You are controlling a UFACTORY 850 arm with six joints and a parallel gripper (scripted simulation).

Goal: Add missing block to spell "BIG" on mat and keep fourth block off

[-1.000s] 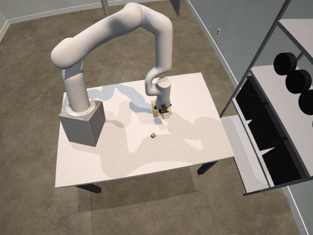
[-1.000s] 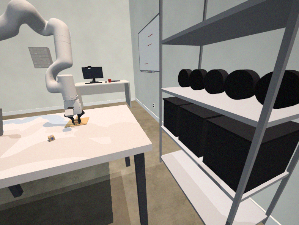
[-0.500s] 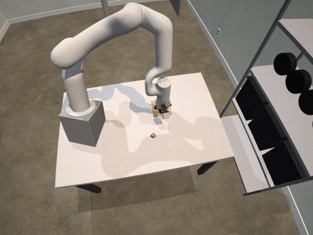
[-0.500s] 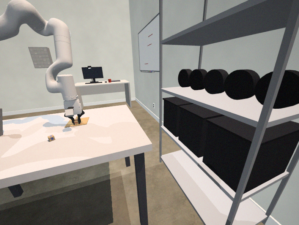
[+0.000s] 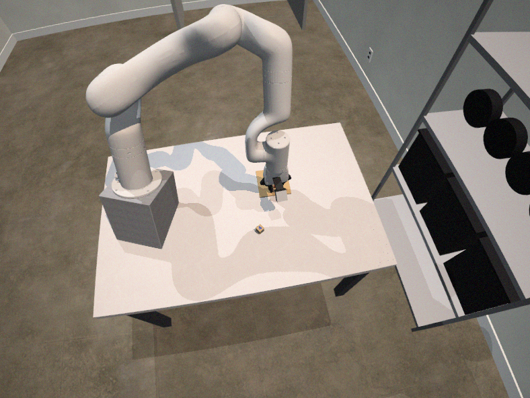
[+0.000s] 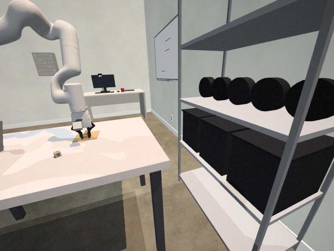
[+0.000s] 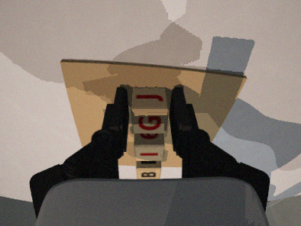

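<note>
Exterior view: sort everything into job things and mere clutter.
Job things:
gripper
tan mat
lettered blocks in a row on the mat
blue-marked block off the mat
table

Clutter:
shelf rack
black drums
black bins
desk
monitor
whiteboard

An office-like lab — beyond the white table (image 6: 129,159) stand a desk (image 6: 115,96) with monitor (image 6: 103,81), a whiteboard (image 6: 166,51) (wall-mounted) and a metal shelf rack (image 6: 304,113).
</note>
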